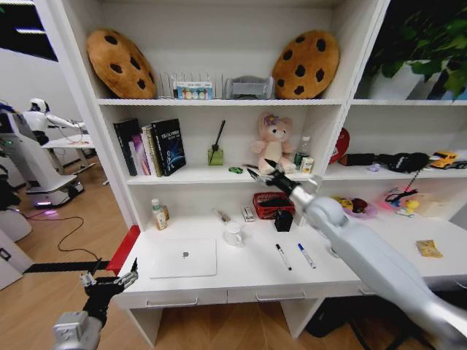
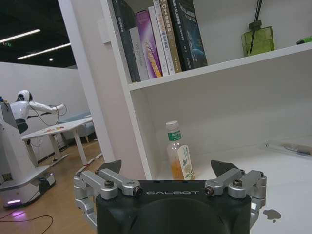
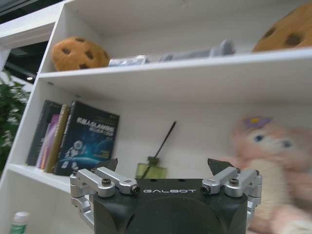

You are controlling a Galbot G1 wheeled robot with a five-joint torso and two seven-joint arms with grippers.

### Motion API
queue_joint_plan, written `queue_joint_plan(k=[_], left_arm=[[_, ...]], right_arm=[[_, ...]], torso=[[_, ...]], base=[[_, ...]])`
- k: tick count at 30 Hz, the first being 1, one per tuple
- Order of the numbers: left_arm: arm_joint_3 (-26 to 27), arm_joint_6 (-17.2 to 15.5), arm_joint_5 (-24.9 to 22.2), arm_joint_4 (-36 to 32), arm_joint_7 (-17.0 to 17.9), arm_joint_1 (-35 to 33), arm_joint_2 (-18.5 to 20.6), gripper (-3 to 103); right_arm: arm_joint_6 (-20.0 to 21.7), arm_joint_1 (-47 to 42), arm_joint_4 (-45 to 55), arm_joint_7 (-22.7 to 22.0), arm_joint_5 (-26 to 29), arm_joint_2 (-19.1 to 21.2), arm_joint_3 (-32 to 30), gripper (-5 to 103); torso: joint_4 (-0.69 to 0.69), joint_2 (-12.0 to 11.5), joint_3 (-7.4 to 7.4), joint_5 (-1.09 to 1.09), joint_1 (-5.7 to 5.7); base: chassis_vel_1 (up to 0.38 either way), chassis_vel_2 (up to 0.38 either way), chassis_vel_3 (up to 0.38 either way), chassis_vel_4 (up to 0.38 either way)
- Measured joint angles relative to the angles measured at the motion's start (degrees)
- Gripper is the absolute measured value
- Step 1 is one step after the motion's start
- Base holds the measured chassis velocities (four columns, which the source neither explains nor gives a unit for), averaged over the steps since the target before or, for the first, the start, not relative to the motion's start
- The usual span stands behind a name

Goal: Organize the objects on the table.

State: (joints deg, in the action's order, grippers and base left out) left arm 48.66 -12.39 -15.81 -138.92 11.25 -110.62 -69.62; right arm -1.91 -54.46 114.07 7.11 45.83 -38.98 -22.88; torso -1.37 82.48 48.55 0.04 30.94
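From where I stand, the right gripper [image 1: 260, 172] is raised high over the table [image 1: 241, 273], out toward twelve o'clock and level with the shelf where the pink teddy bear [image 1: 273, 143] sits; its jaws are spread wide with nothing between them, which the right wrist view confirms [image 3: 163, 170]. The left gripper [image 1: 109, 281] hangs low at about eight o'clock, off the table's front left corner, equally wide open and empty, looking toward the orange-drink bottle [image 2: 179, 153] at the back left. The task's things lie beneath and nearer the robot than the right gripper: the two pens [image 1: 295, 256] rest side by side at roughly five o'clock from it, their long axes running front to back with a slight slant, the laptop [image 1: 183, 257] lies flat to the left, at about seven o'clock, and the yellow snack packet [image 1: 428, 249] sits far right. I judge the right arm closer to the pens and the left closer to the laptop.
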Motion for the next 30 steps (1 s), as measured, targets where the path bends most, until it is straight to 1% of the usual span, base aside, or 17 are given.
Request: queue_joint_plan(k=[1, 2, 3, 4, 5, 6, 7, 8, 9, 10, 11, 12, 15, 16, 18, 22, 30], left_arm=[[0.0, 0.0, 0.0, 0.0, 0.0, 0.0, 0.0, 100], [0.0, 0.0, 0.0, 0.0, 0.0, 0.0, 0.0, 100], [0.0, 0.0, 0.0, 0.0, 0.0, 0.0, 0.0, 100], [0.0, 0.0, 0.0, 0.0, 0.0, 0.0, 0.0, 100], [0.0, 0.0, 0.0, 0.0, 0.0, 0.0, 0.0, 100], [0.0, 0.0, 0.0, 0.0, 0.0, 0.0, 0.0, 100], [0.0, 0.0, 0.0, 0.0, 0.0, 0.0, 0.0, 100], [0.0, 0.0, 0.0, 0.0, 0.0, 0.0, 0.0, 100], [0.0, 0.0, 0.0, 0.0, 0.0, 0.0, 0.0, 100], [0.0, 0.0, 0.0, 0.0, 0.0, 0.0, 0.0, 100], [0.0, 0.0, 0.0, 0.0, 0.0, 0.0, 0.0, 100], [0.0, 0.0, 0.0, 0.0, 0.0, 0.0, 0.0, 100], [0.0, 0.0, 0.0, 0.0, 0.0, 0.0, 0.0, 100], [0.0, 0.0, 0.0, 0.0, 0.0, 0.0, 0.0, 100], [0.0, 0.0, 0.0, 0.0, 0.0, 0.0, 0.0, 100], [0.0, 0.0, 0.0, 0.0, 0.0, 0.0, 0.0, 100], [0.0, 0.0, 0.0, 0.0, 0.0, 0.0, 0.0, 100]], right_arm=[[-0.9, -8.9, 3.2, 0.3, -2.2, -1.6, -8.4, 100], [-0.9, -8.9, 3.2, 0.3, -2.2, -1.6, -8.4, 100], [-2.0, -17.1, 5.0, 1.2, -4.6, -4.2, -14.5, 100], [-3.2, -25.0, 5.7, 2.0, -7.2, -7.0, -18.8, 100], [-3.2, -25.0, 5.7, 2.0, -7.2, -7.0, -18.8, 100], [-4.2, -32.5, 6.0, 2.5, -10.4, -10.4, -22.5, 100], [-4.9, -37.6, 6.1, 2.7, -12.8, -13.2, -24.7, 100], [-4.9, -37.6, 6.1, 2.7, -12.8, -13.2, -24.7, 100], [-5.3, -39.6, 6.2, 2.8, -13.9, -14.6, -25.4, 100], [-6.5, -44.1, 6.5, 2.7, -16.2, -18.4, -26.7, 100], [-6.5, -44.1, 6.5, 2.7, -16.2, -18.4, -26.7, 100], [-7.1, -46.5, 7.1, 2.3, -17.7, -21.3, -27.1, 100], [-7.4, -52.8, 9.2, 1.0, -20.7, -29.1, -27.7, 100], [-7.4, -52.8, 9.2, 1.0, -20.7, -29.1, -27.7, 100], [-8.0, -57.1, 10.0, 0.7, -21.4, -33.0, -28.0, 100], [-9.6, -59.4, 9.3, 0.8, -21.0, -34.6, -28.3, 100], [-10.2, -57.4, 6.9, -1.1, -19.9, -33.0, -28.7, 100]], torso=[[0.04, 0.0, -0.01, -0.09, 0.00], [0.04, 0.0, -0.01, -0.09, 0.00], [0.05, 0.0, -0.01, -0.06, -0.01], [0.04, 0.0, 0.00, 0.02, 0.00], [0.04, 0.0, 0.00, 0.02, 0.00], [0.03, 0.0, 0.00, 0.02, 0.00], [0.02, 0.0, 0.00, -0.05, -0.01], [0.02, 0.0, 0.00, -0.05, -0.01], [0.01, 0.0, 0.00, -0.06, -0.01], [0.03, 0.0, 0.00, -0.03, -0.01], [0.03, 0.0, 0.00, -0.03, -0.01], [0.08, 0.0, 0.00, -0.06, -0.01], [0.06, 0.0, 0.01, -0.05, 0.01], [0.06, 0.0, 0.01, -0.05, 0.01], [0.03, 0.0, 0.01, -0.07, 0.01], [0.04, 0.0, 0.01, -0.05, 0.00], [0.06, 0.0, 0.02, -0.03, 0.02]], base=[[0.000, 0.000, 0.000, 0.000], [0.000, 0.000, 0.000, 0.000], [0.000, 0.000, 0.000, 0.000], [0.000, 0.000, 0.000, 0.000], [0.000, 0.000, 0.000, 0.000], [0.000, 0.000, 0.000, 0.000], [0.000, 0.000, 0.000, 0.000], [0.000, 0.000, 0.000, 0.000], [0.000, 0.000, 0.000, 0.000], [0.000, 0.000, 0.000, 0.000], [0.000, 0.000, 0.000, 0.000], [0.000, 0.000, 0.000, 0.000], [0.000, 0.000, 0.000, 0.000], [0.000, 0.000, 0.000, 0.000], [0.000, 0.000, 0.000, 0.000], [0.000, 0.000, 0.000, 0.000], [-0.059, -0.053, 0.065, 0.059]])
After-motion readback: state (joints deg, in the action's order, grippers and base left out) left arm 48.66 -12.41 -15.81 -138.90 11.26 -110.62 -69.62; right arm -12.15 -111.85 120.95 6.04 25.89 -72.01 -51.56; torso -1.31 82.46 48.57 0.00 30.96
